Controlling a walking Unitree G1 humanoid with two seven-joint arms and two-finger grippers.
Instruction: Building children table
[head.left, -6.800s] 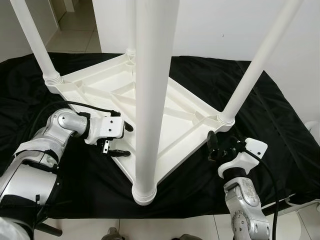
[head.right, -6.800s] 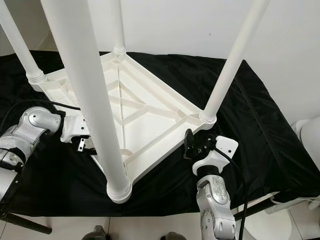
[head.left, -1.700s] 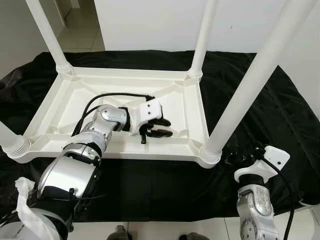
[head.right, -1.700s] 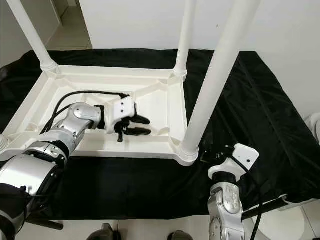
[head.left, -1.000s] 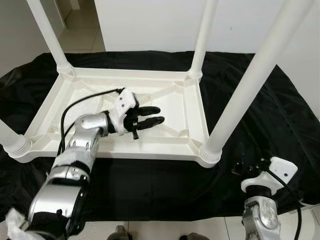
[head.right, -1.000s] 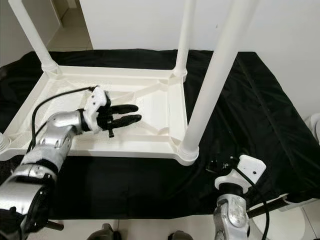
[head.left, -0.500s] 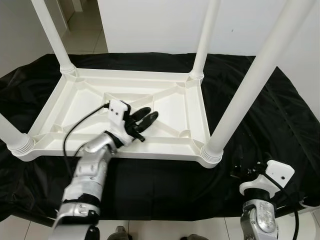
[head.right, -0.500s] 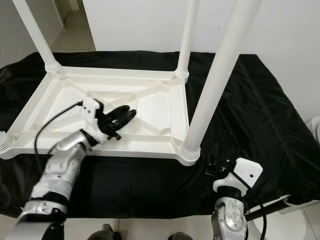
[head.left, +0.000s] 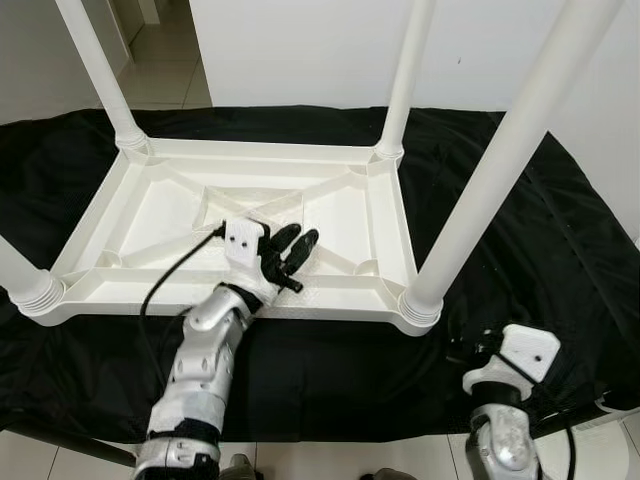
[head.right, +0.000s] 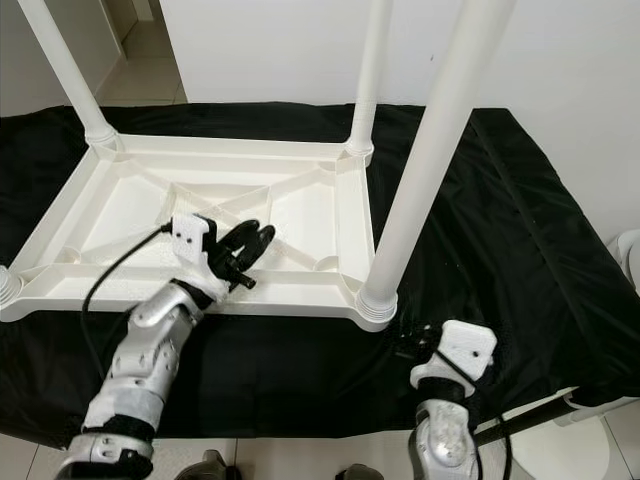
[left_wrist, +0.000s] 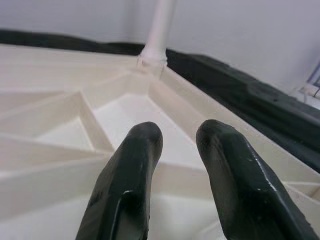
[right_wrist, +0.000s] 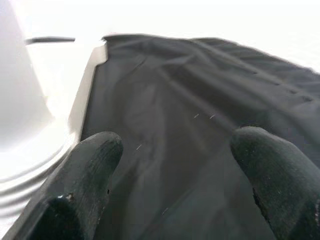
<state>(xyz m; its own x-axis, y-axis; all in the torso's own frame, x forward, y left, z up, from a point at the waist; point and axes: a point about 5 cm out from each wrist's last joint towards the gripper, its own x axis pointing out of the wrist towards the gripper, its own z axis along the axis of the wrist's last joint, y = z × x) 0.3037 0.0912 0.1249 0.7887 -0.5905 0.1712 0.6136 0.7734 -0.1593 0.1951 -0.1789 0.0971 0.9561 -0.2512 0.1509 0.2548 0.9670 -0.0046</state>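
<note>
A white plastic children's table (head.left: 330, 297) lies upside down on a black cloth (head.left: 520, 250), its four legs pointing up. The near right leg (head.left: 490, 180) rises right in front of me, with the far right leg (head.left: 405, 80) behind it. My left gripper (head.left: 298, 240) hovers over the ribbed underside just inside the near rim, open, with nothing between its fingers (left_wrist: 135, 165). My right gripper (head.right: 408, 345) sits low above the cloth beside the near right leg's base (right_wrist: 25, 125). It is open wide and holds nothing.
The far left leg (head.left: 95, 70) and the near left leg's base (head.left: 25, 280) stand at the table's other corners. A white wall (head.left: 300, 40) is close behind. The cloth's front edge (head.left: 330, 425) drops to a tiled floor.
The table has been turned from diagonal to square-on since the oldest frames. In the last second my left gripper drew back toward the near rim, and the right arm shifted slightly left.
</note>
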